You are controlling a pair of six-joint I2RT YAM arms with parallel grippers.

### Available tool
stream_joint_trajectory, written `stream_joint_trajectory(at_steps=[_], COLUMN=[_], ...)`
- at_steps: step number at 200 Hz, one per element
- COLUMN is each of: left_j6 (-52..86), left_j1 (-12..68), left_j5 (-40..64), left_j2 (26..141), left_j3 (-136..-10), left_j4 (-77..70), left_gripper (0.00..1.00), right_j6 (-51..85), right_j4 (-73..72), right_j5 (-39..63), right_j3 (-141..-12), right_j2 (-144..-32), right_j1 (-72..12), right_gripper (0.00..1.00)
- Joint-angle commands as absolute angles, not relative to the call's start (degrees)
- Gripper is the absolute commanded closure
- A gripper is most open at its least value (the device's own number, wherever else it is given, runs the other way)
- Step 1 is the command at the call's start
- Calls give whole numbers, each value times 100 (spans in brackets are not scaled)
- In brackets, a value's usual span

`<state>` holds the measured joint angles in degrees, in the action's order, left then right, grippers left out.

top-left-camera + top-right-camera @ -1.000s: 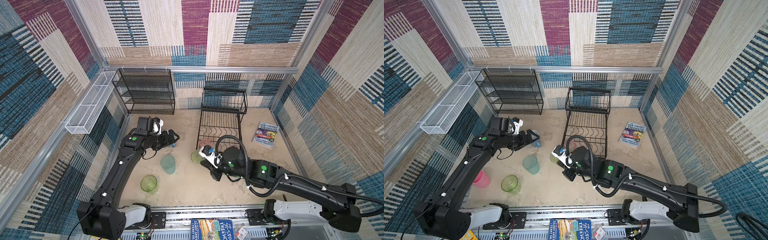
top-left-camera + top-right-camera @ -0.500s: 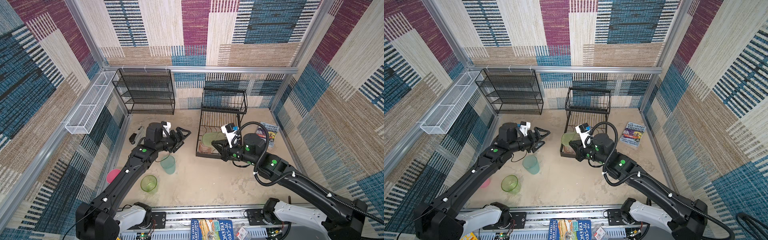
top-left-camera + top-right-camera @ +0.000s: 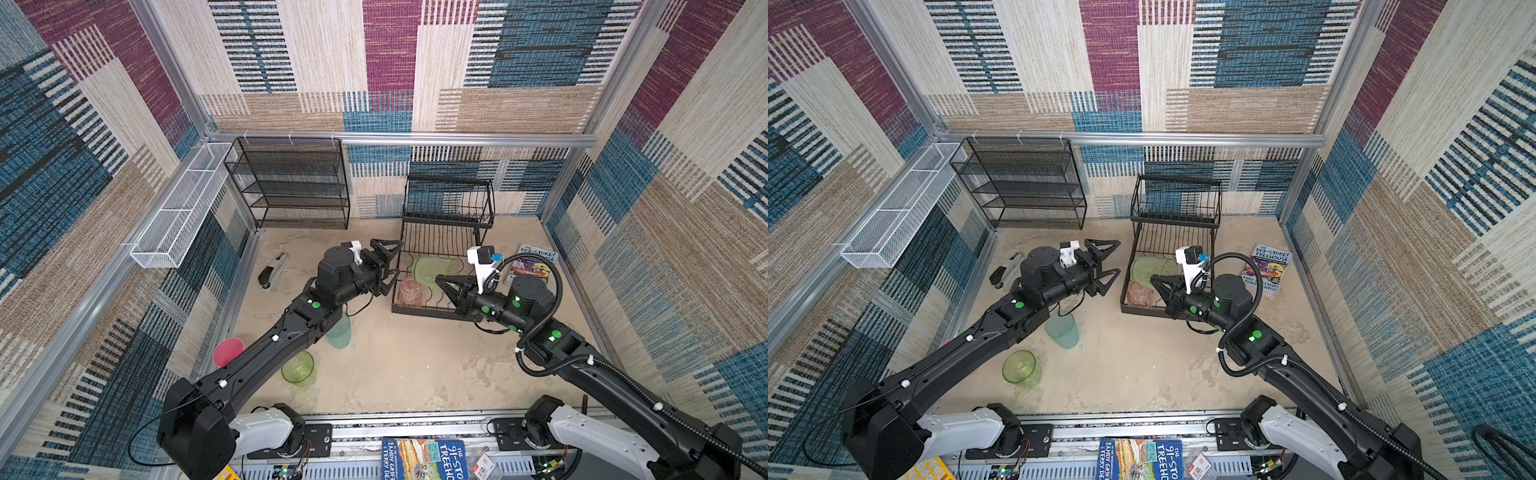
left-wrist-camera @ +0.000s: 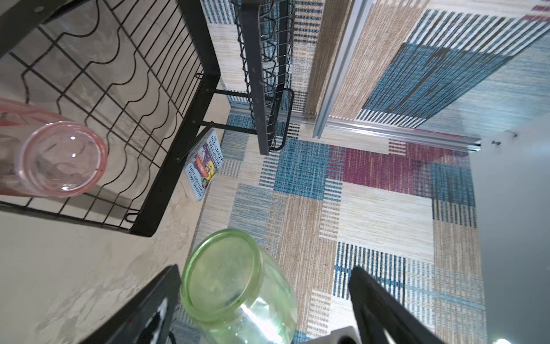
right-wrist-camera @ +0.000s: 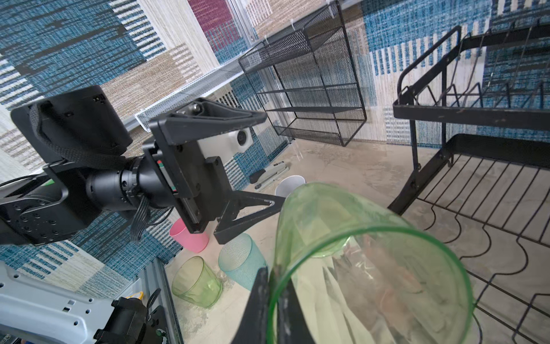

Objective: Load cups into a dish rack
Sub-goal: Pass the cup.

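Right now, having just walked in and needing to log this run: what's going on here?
The right gripper pinches the rim of a green tumbler, holding it tipped over the lower tray of the dish rack, where a peach-pink cup already sits. The left gripper hangs open and empty beside the rack. A teal cup, a second green tumbler and a pink cup stand on the table.

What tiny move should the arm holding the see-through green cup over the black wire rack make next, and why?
Probably hold the translucent green tumbler up over the lower tray of the black wire dish rack for the open left gripper to take. The right gripper is shut on its rim, holding it tipped on its side over the tray wires, beside the translucent peach-pink cup already in the tray.
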<state>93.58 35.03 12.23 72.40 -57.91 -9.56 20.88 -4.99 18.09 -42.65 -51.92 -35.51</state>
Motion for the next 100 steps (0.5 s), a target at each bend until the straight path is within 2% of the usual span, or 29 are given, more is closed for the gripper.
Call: stream_joint_trajectory(at_steps=[1,22,100], left_j6=[9816,9819,10055], left_j1=[3577,3632,3845], left_j5=[978,1091,1221], left_j2=[7384,7516,7811], left_j3=[-5991,-6350,-6459], left_j4=[-970,-338,-671], left_gripper=[9,9,10], right_j6=[2024,1996,2605], right_j4=[-1386,-1499,-1652], right_j5=[2109,2157,2418], right_j3=[-4131,-4070,-4236], right_j2=[-5094,-5054,-5134], right_j1=[-3521,-3478,-3031], right_gripper=[100,100,100])
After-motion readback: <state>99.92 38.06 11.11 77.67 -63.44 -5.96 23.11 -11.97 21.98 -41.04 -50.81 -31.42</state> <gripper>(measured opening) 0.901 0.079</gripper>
